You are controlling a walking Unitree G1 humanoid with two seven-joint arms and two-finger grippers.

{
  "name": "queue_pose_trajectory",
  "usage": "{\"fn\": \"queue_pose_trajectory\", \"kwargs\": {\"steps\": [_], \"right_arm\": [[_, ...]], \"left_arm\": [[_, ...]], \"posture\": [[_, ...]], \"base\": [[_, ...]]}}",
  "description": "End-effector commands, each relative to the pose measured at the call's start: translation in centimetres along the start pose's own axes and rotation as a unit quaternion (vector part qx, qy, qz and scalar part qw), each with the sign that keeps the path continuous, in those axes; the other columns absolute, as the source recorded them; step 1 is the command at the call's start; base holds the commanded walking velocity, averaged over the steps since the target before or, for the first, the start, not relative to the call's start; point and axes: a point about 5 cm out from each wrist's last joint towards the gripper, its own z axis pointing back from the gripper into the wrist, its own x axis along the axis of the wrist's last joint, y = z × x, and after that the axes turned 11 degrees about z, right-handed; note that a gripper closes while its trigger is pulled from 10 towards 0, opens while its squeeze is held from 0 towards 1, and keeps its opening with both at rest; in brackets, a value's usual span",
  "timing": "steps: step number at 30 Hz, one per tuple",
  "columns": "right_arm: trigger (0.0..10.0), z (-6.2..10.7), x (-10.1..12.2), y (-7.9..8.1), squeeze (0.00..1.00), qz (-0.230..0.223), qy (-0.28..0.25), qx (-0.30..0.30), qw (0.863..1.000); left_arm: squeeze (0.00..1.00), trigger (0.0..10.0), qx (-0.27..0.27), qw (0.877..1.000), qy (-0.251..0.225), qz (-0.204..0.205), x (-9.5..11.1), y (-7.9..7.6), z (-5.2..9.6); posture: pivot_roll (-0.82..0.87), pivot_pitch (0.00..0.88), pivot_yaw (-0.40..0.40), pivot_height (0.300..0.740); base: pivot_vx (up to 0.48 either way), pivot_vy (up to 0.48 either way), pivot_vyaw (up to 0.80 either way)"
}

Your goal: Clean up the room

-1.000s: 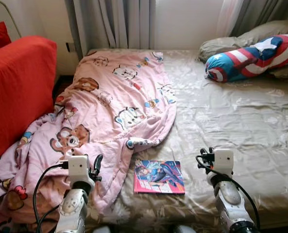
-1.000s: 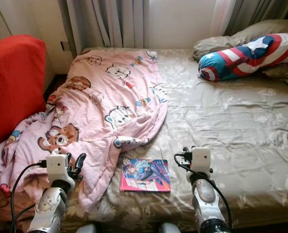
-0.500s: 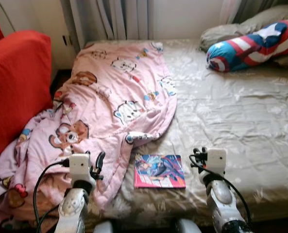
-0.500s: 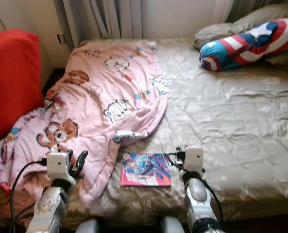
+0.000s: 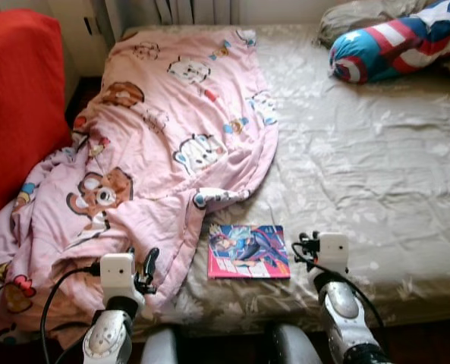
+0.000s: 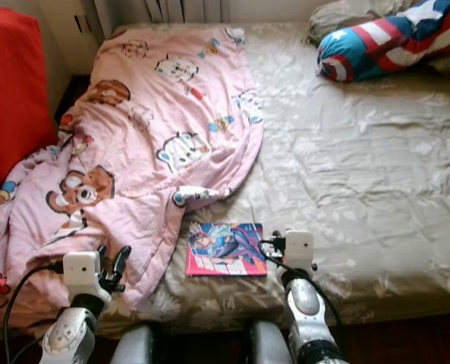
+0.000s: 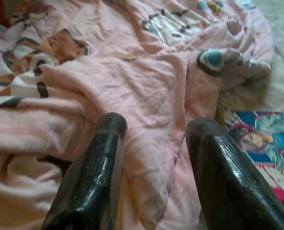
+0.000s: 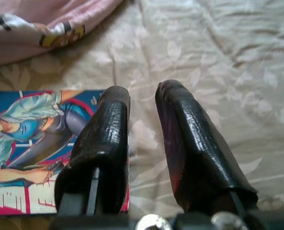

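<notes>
Pink cartoon-print blanket (image 5: 156,152) is heaped over the bed's (image 5: 376,174) left half, spilling off the near-left edge toward the red sofa (image 5: 16,98). A comic book (image 5: 247,252) lies flat on the beige sheet near the front edge, just right of the blanket's hem. My left claw (image 7: 151,129) hovers over the blanket, fingers moderately apart, holding nothing. My right claw (image 8: 142,96) sits just right of the comic, fingers narrowly gapped, empty. A Captain America bolster pillow (image 5: 395,42) sits far right. Risk: the book lies flat on soft bedding, so a pinch may bunch the sheet or nudge it off the edge.
</notes>
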Motion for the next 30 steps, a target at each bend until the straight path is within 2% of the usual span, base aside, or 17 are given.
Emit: {"fn": "queue_pose_trajectory", "kwargs": {"steps": [1, 5, 11, 18, 19, 20, 22, 23, 25, 27, 30], "right_arm": [[10.0, 0.3, -1.0, 0.1, 0.00, -0.005, 0.025, -0.001, 1.000], [10.0, 0.1, -1.1, 0.1, 0.00, -0.004, 0.043, -0.002, 0.999], [10.0, -0.5, -0.1, -0.4, 0.00, -0.003, 0.026, -0.012, 1.000], [10.0, -0.8, 0.0, -0.2, 0.00, -0.016, 0.036, -0.012, 0.999], [10.0, -0.8, -0.1, 0.0, 0.08, -0.034, 0.039, -0.009, 0.999], [10.0, -0.7, -0.2, 0.2, 1.00, -0.061, 0.044, -0.007, 0.997], [10.0, -0.7, -0.5, 0.2, 1.00, -0.086, 0.056, -0.009, 0.995], [10.0, -0.7, -0.9, 0.2, 1.00, -0.113, 0.069, -0.013, 0.991], [10.0, -0.6, -1.0, 0.2, 1.00, -0.119, 0.073, -0.015, 0.990], [10.0, -0.6, -1.2, 0.3, 1.00, -0.151, 0.081, -0.013, 0.985], [10.0, -0.5, -1.5, 0.2, 1.00, -0.167, 0.088, -0.015, 0.982]], "left_arm": [[0.00, 10.0, -0.006, 1.000, 0.013, -0.005, -0.2, -0.2, 0.6], [0.00, 10.0, -0.011, 1.000, 0.017, -0.007, 0.1, -0.4, 0.8], [0.00, 10.0, -0.017, 1.000, 0.019, -0.014, 0.8, -0.3, 0.7], [0.00, 10.0, -0.020, 0.999, 0.024, -0.018, 1.0, -0.2, 1.2], [0.00, 10.0, -0.019, 0.999, 0.026, -0.019, 1.0, -0.2, 1.3], [0.00, 10.0, -0.019, 0.999, 0.028, -0.020, 1.1, -0.1, 1.5], [0.00, 10.0, -0.018, 0.999, 0.030, -0.022, 1.2, 0.0, 1.7], [0.00, 10.0, -0.018, 0.999, 0.032, -0.025, 1.3, 0.0, 1.9], [0.00, 10.0, -0.018, 0.999, 0.032, -0.026, 1.3, 0.1, 1.9], [0.00, 10.0, -0.018, 0.999, 0.033, -0.030, 1.5, 0.2, 2.0], [0.00, 10.0, -0.017, 0.999, 0.035, -0.035, 1.6, 0.4, 2.2]], "posture": [[0.08, 0.258, -0.001, 0.632], [0.09, 0.279, 0.008, 0.628], [0.10, 0.303, 0.015, 0.623], [0.12, 0.317, 0.030, 0.623], [0.12, 0.318, 0.032, 0.623], [0.13, 0.320, 0.038, 0.623], [0.14, 0.323, 0.043, 0.623], [0.15, 0.330, 0.047, 0.623], [0.15, 0.331, 0.048, 0.623], [0.16, 0.330, 0.051, 0.623], [0.16, 0.333, 0.056, 0.623]], "base": [[0.000, 0.000, 0.00], [0.000, 0.000, 0.00], [0.000, 0.000, 0.00], [0.000, 0.000, 0.00], [0.000, 0.000, 0.00], [0.000, 0.000, 0.00], [0.000, 0.000, 0.00], [0.000, 0.000, 0.00], [0.000, 0.000, 0.00], [0.000, 0.000, 0.00], [0.000, 0.000, 0.00]]}}
